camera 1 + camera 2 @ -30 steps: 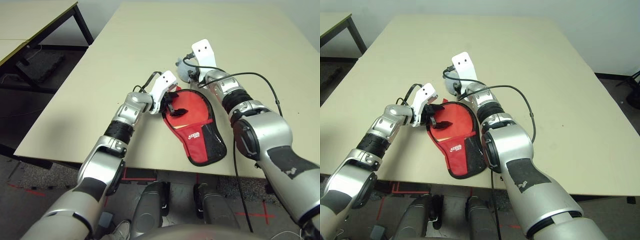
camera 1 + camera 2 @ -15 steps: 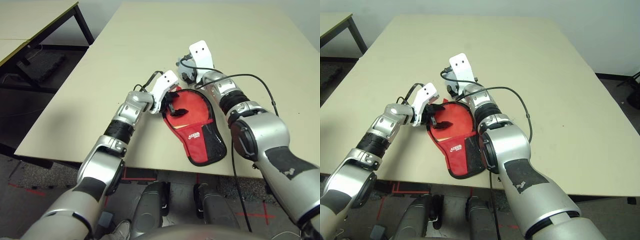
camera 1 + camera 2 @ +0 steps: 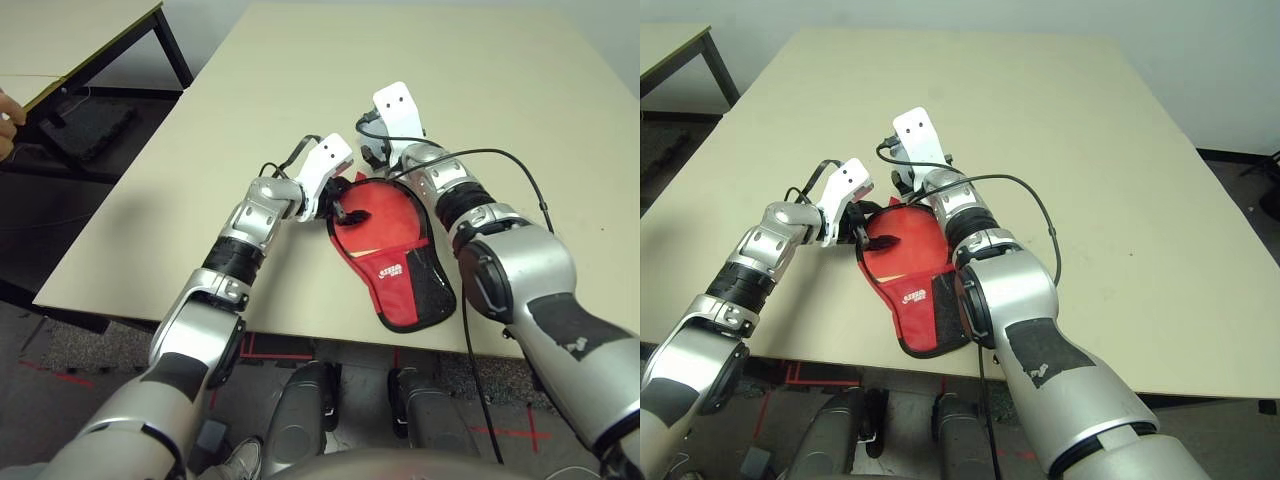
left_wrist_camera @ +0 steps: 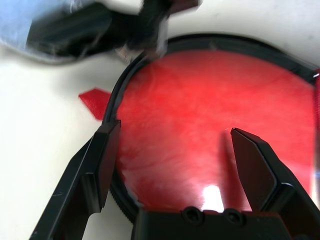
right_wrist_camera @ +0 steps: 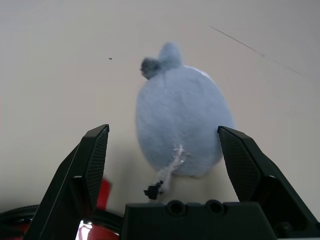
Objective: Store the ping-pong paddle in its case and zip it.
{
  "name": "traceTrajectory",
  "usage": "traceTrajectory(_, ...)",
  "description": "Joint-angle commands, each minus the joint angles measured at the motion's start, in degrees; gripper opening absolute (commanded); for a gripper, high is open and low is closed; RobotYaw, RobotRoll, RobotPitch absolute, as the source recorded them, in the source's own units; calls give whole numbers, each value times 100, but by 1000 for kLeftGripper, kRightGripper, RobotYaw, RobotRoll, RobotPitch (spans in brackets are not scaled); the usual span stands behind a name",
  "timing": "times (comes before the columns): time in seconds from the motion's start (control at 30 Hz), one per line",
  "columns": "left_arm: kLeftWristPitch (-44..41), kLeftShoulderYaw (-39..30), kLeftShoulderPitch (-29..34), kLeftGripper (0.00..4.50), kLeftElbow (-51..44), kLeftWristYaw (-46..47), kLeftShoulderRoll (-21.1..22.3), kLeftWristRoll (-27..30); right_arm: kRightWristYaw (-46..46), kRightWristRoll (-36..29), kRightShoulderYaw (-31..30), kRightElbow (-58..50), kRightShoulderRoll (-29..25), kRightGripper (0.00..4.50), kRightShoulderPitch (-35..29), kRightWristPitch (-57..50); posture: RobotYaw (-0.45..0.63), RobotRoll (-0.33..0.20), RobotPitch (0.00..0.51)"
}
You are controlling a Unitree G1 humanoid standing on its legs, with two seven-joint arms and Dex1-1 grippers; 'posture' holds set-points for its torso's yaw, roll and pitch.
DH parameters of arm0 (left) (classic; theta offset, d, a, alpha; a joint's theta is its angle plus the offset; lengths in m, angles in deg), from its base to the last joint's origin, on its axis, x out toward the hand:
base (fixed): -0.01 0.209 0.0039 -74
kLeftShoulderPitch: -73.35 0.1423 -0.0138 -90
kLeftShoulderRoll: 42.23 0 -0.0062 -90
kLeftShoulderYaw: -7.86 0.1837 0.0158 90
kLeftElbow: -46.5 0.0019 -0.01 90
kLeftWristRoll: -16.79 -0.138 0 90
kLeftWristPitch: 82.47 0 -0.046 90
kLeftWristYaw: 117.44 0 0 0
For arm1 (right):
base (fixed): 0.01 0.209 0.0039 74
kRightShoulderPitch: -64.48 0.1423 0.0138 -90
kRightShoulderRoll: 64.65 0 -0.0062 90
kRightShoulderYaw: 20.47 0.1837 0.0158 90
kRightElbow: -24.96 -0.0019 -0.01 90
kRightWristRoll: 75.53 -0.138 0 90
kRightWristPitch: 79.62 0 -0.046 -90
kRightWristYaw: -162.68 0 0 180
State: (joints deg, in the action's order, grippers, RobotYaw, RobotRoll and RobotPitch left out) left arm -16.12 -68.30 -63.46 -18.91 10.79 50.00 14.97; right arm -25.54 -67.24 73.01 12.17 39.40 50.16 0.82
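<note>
L gripper has shifted slightly left, open over case's round end; R gripper open nr grey plush. Case flat on table, long axis roughly fore-aft, narrow end twd robot.

The case lies flat on the worktop, its broad rounded end away from the robot and its narrower end near the worktop's near edge. It is a paddle-shaped red fabric pouch with black zipper edging. A white logo marks its lower red part, with a black mesh pocket on the right side. A small pointed red tab sticks out by the rounded end. Inside the black edging shows the ping-pong paddle's round red blade, a pale strip visible at its lower edge. How far the zipper is closed cannot be told.
</note>
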Motion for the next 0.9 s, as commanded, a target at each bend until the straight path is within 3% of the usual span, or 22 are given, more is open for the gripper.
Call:
traceTrajectory(0.03,-306,62,149,4500,-433,-17,66,48,75,108,-13,117,129,4473,-21,53,343,0,151)
traceTrajectory(0.4,-823,107,485,4500,-1218,70,176,73,400,626,-350,131,148,4473,-69,199,430,0,159)
traceTrajectory(0.5,-889,118,524,4500,-1308,76,199,81,570,792,-468,129,97,3877,-41,247,438,0,163)
traceTrajectory(0.67,-1054,128,564,4500,-1506,62,244,114,629,753,-397,129,22,2389,-53,219,429,0,188)
traceTrajectory(0.77,-1183,146,642,4500,-1711,32,309,167,615,700,-329,125,-22,2807,-44,216,402,0,221)
traceTrajectory(0.9,-1220,176,682,4500,-1729,34,327,241,609,605,-186,108,-125,4064,3,266,354,0,264)
